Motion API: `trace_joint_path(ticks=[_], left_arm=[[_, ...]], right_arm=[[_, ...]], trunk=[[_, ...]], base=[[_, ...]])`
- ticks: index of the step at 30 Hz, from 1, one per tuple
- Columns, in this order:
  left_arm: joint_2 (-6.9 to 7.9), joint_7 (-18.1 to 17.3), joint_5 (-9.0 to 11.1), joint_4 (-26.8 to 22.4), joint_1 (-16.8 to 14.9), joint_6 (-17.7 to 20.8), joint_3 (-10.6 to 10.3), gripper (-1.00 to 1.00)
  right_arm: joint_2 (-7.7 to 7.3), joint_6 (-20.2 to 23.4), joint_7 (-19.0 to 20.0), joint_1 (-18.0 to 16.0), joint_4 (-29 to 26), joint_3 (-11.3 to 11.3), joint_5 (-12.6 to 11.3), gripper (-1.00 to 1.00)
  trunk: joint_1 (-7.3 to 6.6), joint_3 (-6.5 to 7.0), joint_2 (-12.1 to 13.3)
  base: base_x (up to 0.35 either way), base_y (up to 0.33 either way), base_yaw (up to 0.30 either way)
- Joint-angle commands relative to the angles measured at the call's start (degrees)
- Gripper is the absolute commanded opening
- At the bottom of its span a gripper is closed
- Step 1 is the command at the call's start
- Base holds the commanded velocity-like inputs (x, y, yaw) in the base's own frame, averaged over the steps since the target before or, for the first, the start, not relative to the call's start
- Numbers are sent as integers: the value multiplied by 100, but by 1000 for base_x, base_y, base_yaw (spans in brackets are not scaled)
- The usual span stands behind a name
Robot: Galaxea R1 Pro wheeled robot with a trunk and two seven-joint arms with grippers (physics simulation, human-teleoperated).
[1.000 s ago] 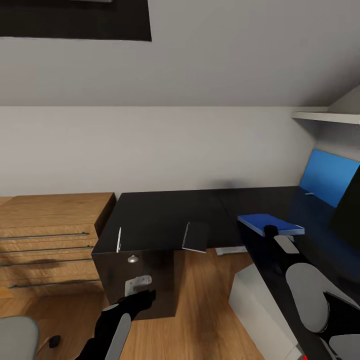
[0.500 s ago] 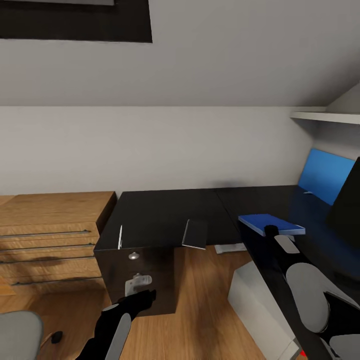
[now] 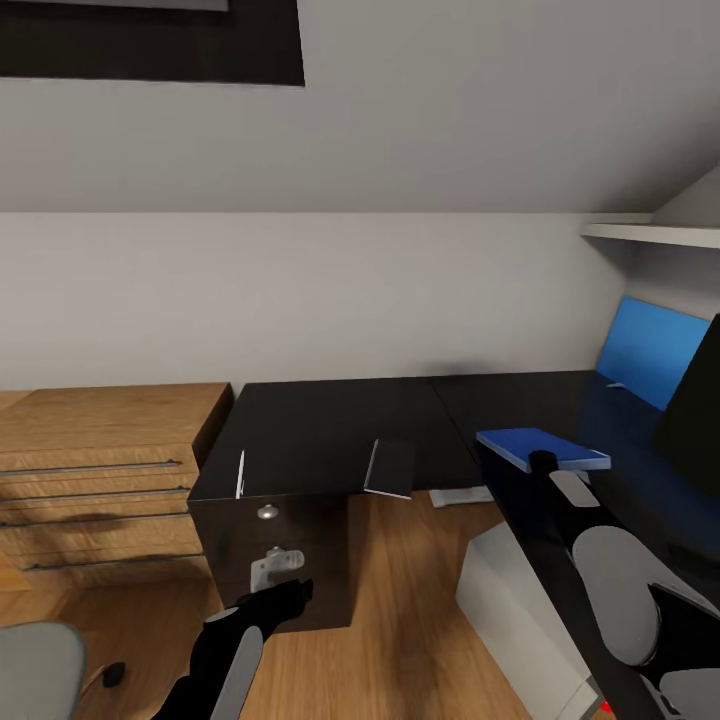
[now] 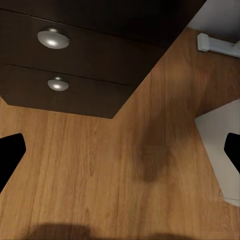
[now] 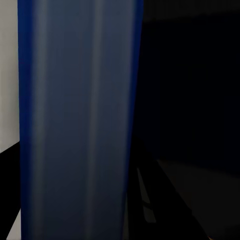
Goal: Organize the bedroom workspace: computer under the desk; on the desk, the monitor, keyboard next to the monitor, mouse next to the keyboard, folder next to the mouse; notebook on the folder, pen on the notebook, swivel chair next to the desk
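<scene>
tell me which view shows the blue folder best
The head view: the blue folder is held level above the black desk, whole outline visible. The right wrist view gives a blurred blue close-up; the left wrist view looks at floor and drawers.

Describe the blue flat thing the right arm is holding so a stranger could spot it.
Find the black L-shaped desk against the white wall. Above its right wing, at the right gripper, is a thin, flat blue folder, held level. It is the smaller bright blue slab over the dark top.
</scene>
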Motion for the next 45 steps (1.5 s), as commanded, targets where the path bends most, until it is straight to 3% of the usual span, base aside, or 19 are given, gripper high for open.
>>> trace_joint_path(ticks=[1, 11, 12, 38, 45], left_arm=[[1, 54, 61, -8, -3, 16, -5, 100], [0, 49, 61, -5, -3, 16, -6, 100], [1, 49, 61, -5, -3, 16, -4, 100], [30, 84, 55, -5, -3, -19, 74, 100], [28, 84, 52, -5, -3, -19, 69, 100]], right_arm=[[-1, -30, -134, 0, 6, -7, -27, -100], [-2, -24, -134, 0, 5, -7, -27, -100], [-3, -24, -134, 0, 5, -5, -27, 100], [-14, -7, -125, 0, -9, -5, -27, 100], [-13, -14, -125, 0, -26, -5, -27, 100]], trunk=[[0, -7, -3], [0, -7, -3], [0, -7, -3], [0, -7, -3], [-153, 118, 278]], base=[[0, 0, 0], [0, 0, 0], [0, 0, 0], [-58, -15, 0], [-1, 0, 0]])
